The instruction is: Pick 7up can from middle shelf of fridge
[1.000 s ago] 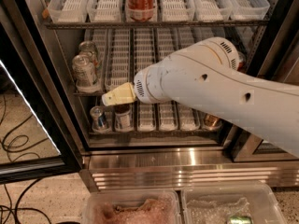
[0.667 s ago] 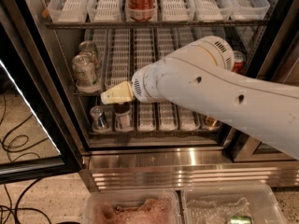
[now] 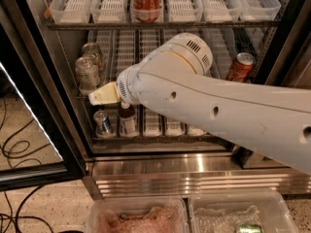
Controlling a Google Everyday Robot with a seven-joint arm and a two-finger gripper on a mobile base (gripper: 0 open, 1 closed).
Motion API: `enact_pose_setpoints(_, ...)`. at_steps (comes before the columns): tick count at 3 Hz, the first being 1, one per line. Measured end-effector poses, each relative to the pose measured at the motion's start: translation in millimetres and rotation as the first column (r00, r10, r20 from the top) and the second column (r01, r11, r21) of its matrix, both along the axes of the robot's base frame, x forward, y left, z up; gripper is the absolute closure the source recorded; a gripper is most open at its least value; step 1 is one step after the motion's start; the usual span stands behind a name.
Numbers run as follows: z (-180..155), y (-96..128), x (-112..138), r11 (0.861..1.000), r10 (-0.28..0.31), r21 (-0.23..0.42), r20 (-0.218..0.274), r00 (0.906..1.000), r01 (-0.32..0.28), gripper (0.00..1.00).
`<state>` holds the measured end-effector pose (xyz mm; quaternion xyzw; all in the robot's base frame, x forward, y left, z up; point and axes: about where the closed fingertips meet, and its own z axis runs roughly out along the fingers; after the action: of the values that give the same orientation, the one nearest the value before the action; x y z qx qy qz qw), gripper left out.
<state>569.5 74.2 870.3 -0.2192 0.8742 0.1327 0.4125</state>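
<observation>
The gripper (image 3: 103,94) sits inside the fridge (image 3: 184,174) at the left end of the middle shelf (image 3: 148,45), just beside the front 7up can (image 3: 87,75), seemingly lining up a grasp, though whether it is parted or closed I cannot tell.

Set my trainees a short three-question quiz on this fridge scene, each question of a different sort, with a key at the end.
1. True or false: the gripper is near the left end of the middle shelf of the fridge, close to a 7up can.
2. Multiple choice: how many pale 7up cans stand on that shelf? A one; B two; C four.
3. Fill in the missing word: the top-shelf can is ___ in colour.

Key: 1 true; 2 B; 3 red.
</observation>
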Motion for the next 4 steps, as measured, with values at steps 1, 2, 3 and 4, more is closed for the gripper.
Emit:
enact_pose_setpoints(1, 1, 0, 2, 1.0, -0.014, -0.001, 0.006, 0.9999, 0.014, 0.0)
enact_pose_setpoints(2, 5, 16, 10, 0.999, -0.032, 0.004, 0.07, 0.997, 0.032, 0.0)
enact_pose_setpoints(3, 10, 23, 26, 0.998, -0.058, 0.041, 0.089, 0.9943, 0.055, 0.0)
enact_pose_setpoints(4, 3, 37, 35, 0.999, -0.026, 0.036, 0.108, 0.9938, 0.022, 0.0)
